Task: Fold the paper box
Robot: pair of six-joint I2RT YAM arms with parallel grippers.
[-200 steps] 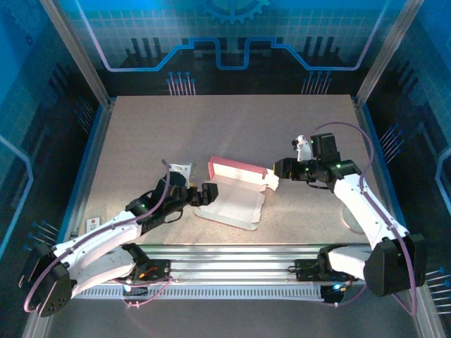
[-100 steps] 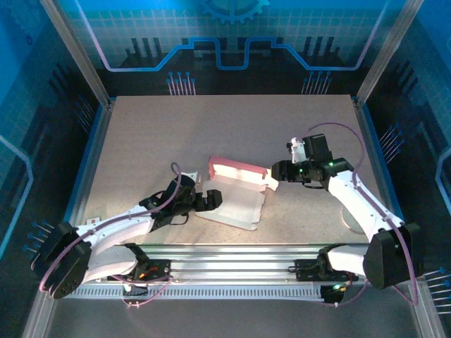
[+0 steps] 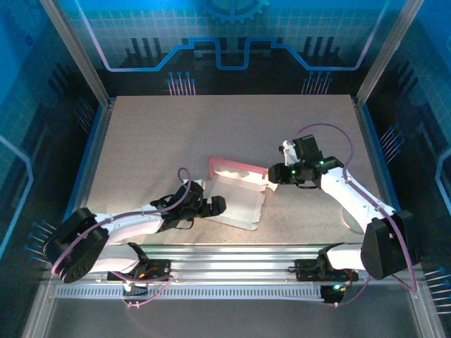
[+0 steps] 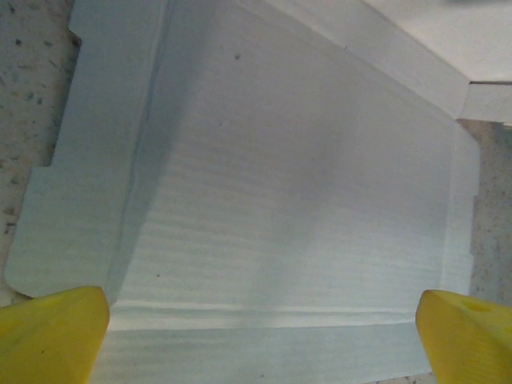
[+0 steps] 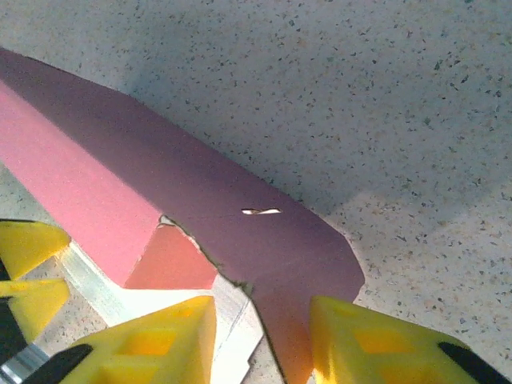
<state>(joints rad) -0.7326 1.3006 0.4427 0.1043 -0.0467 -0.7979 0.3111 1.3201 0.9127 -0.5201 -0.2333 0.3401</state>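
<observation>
- Table (image 3: 141,141): the paper box (image 3: 236,201) lies mid-table, half-formed, with its long axis running left to right between both arms.
- Right gripper (image 5: 264,340): at the box's right end, half-open astride the pink end flap (image 5: 296,272); I cannot tell whether it pinches.
- Left gripper (image 4: 256,344): spread wide over the pale near panel (image 4: 280,200), holding nothing.

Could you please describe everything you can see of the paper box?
The paper box is thin creased cardboard, pink outside, whitish inside, half folded: one long panel lies flat on the table, and a long wall stands up along its far edge. The right gripper has its jaws either side of an end flap; the open left gripper sits at the panel's near left edge.
</observation>
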